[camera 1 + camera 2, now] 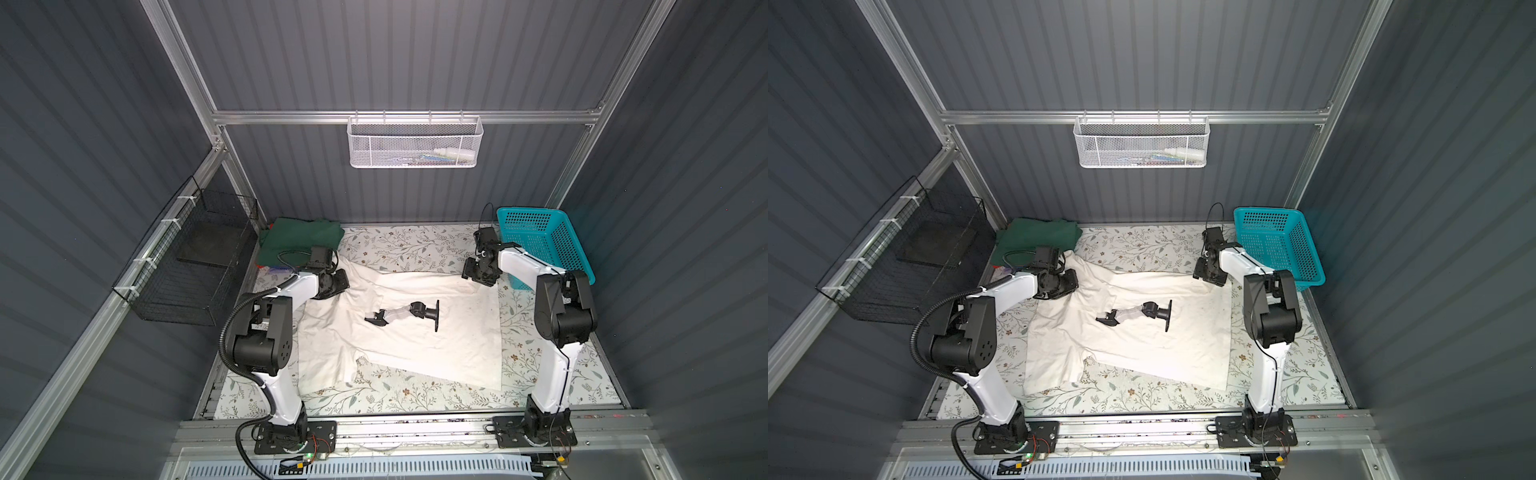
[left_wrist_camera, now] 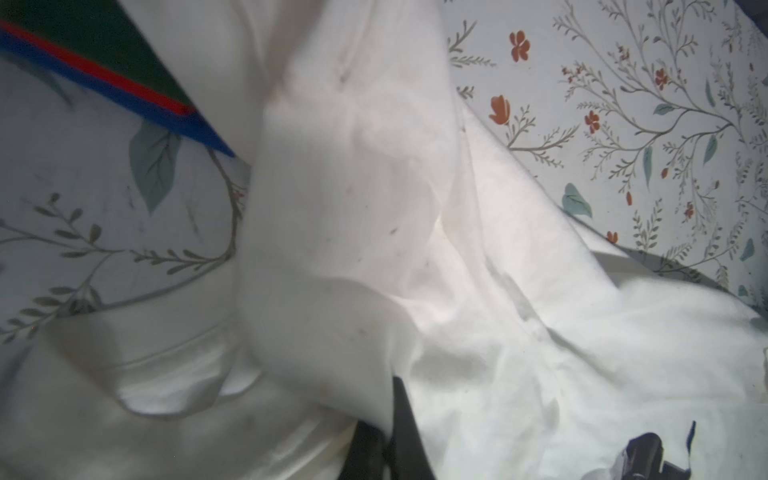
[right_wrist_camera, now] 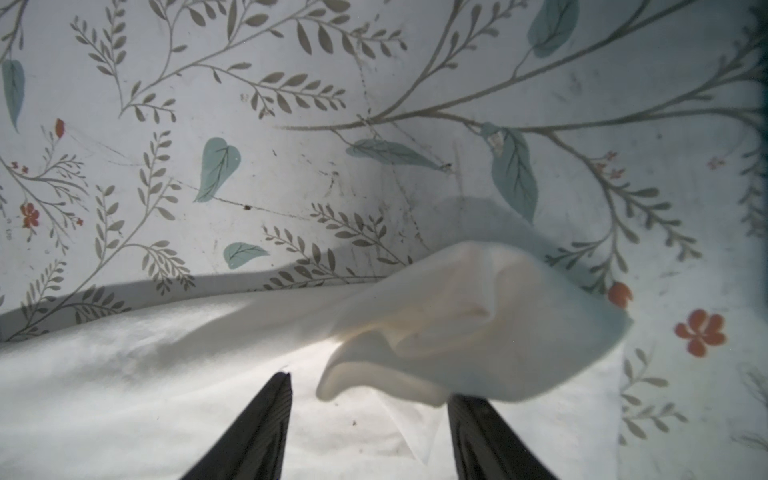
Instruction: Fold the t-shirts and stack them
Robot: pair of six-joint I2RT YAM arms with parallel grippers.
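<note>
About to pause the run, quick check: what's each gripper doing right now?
Left gripper: closed, pinching the white t-shirt.
Right gripper: open, fingers apart above the same shirt, holding nothing.

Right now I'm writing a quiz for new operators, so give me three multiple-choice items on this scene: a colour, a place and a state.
1. What colour is the basket?
A. red
B. teal
C. yellow

2. Where does the green shirt lie?
A. far left corner of the table
B. in the basket
C. near right corner

3. What is the left gripper doing?
A. open over bare table
B. shut on the white shirt
C. shut on the green shirt

Answers:
1 B, its mesh walls are teal in both top views.
2 A, it sits by the back wall on the left.
3 B, the left wrist view shows its jaws together on white cloth.
</note>
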